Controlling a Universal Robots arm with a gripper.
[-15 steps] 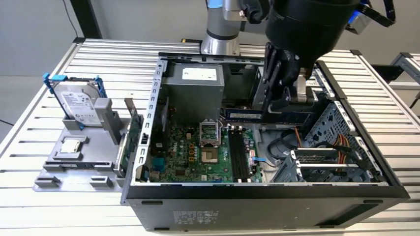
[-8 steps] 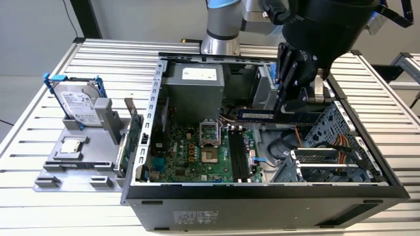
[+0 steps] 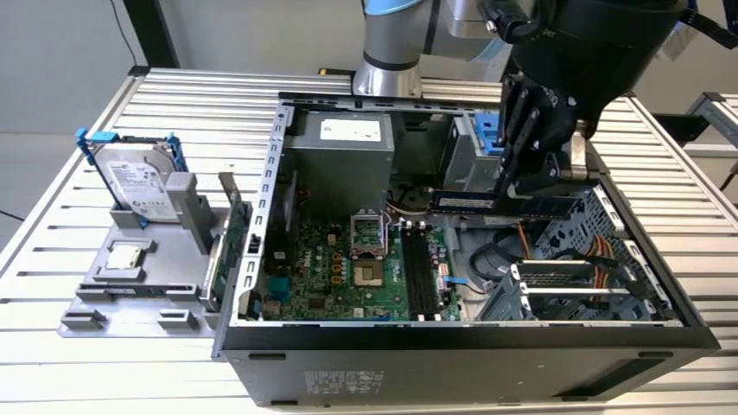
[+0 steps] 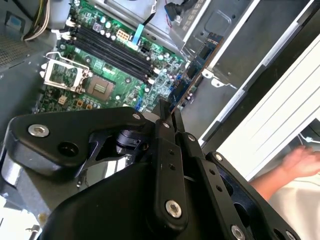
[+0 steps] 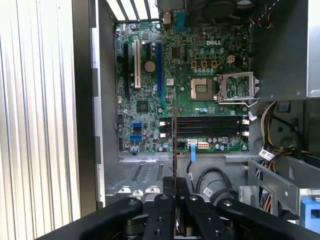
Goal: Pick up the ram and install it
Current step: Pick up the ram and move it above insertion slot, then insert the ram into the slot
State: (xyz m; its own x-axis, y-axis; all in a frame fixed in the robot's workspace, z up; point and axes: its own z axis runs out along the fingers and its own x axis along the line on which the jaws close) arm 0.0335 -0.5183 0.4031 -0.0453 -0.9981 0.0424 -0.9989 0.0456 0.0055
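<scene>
Clamping the ram (image 3: 467,202) between narrowed fingers, holding it up over the open computer case (image 3: 461,339) and clear of the motherboard (image 3: 340,281), not yet seated. In the exterior view, showing as a dark blue-green stick lying level, reaching out of the end effector (image 3: 519,194) toward the exterior view's left, beside the power supply (image 3: 340,164) and above the drive-bay side of the case. In the first wrist view, appearing as a thin edge-on line (image 5: 174,150) running out from the end effector (image 5: 176,190), lying crosswise to the black memory slots (image 5: 205,127) and overlapping one end of them, with the processor socket (image 5: 200,87) just past the slots and a blue cable (image 5: 192,150) near them. In the second wrist view, showing the ram (image 4: 192,75) from the side of the end effector (image 4: 167,112), slanting away over the board's edge, the memory slots (image 4: 110,47) lying bare beyond. Catching, in that same view, a person's hand (image 4: 302,160) outside the case wall. Taking in, from the exterior view, the slatted tabletop (image 3: 69,380), a grey fixture (image 3: 127,298) at the exterior view's left, a hard drive (image 3: 141,181) standing upright in it, and a green expansion card (image 3: 237,233) standing between the fixture and the case.
</scene>
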